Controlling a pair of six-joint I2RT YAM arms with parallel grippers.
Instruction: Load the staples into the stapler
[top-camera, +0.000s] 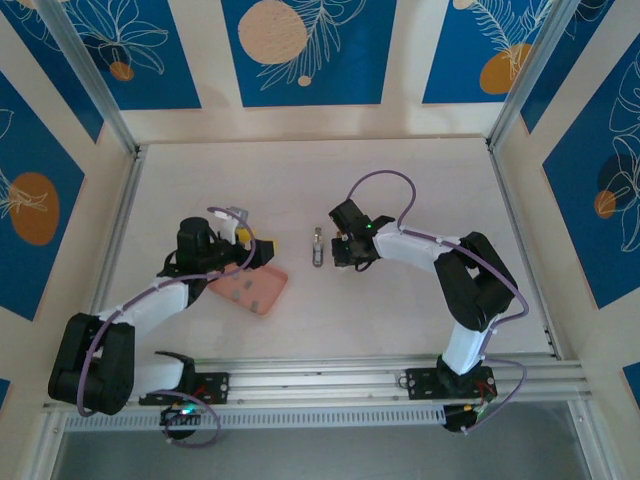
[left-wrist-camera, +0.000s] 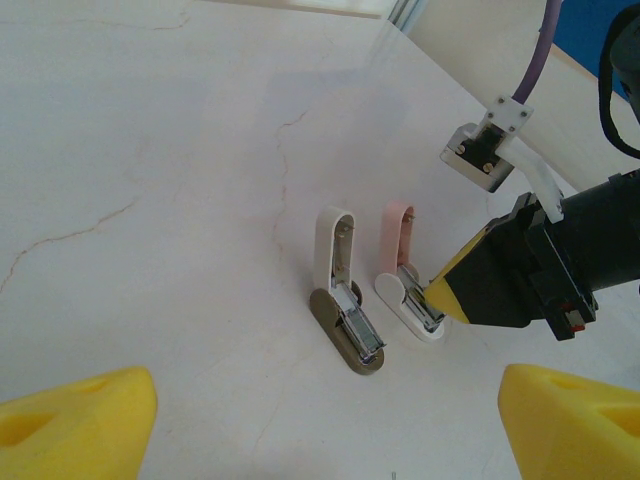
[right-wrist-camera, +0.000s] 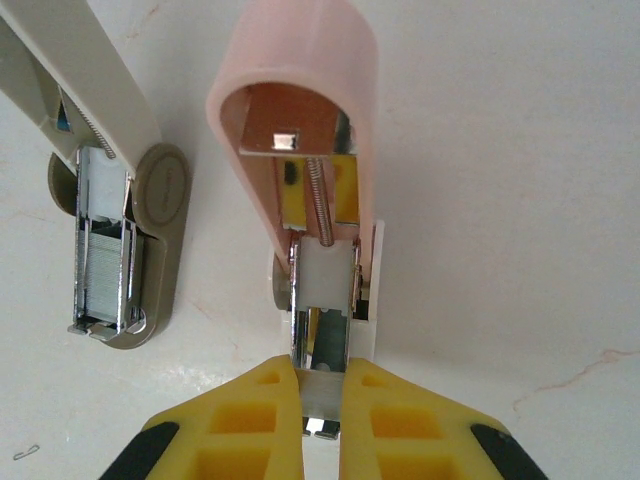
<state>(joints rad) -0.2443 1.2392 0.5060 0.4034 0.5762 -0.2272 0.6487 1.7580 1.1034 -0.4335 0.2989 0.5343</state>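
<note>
You are in the middle of the loading step itself. The pink stapler (right-wrist-camera: 300, 130) lies hinged open on the worktop (left-wrist-camera: 150, 200), lid swung back and metal channel bare. The right jaws are clenched on a short pale-grey strip (right-wrist-camera: 322, 392) that I take for the staples. They hold it right at the mouth of that channel and in line with it. The yellow fingertips (right-wrist-camera: 255, 415) pinch it from either side, hard up against the pink stapler's near end. You cannot tell whether the strip's front edge is inside the channel.

Just beside the pink stapler an olive stapler (right-wrist-camera: 110, 250) lies open too, and its channel looks full.

As I judge it, your next move is a straight push: slide the strip along the channel, flat and square to the rails, then let go and bring the lid down. The pink stapler looks light, so it may skid away unless you press gently or brace it.

The right arm (top-camera: 430, 245) reaches in low, forearm folded back toward its base, wrist angled down at the pink stapler. The left arm (top-camera: 150, 300) is stretched toward the pink stapler but stops apart from it, its jaws released and spread wide. The salmon-pink tray (top-camera: 272, 285) lies near the pink stapler, on the left arm's side.
</note>
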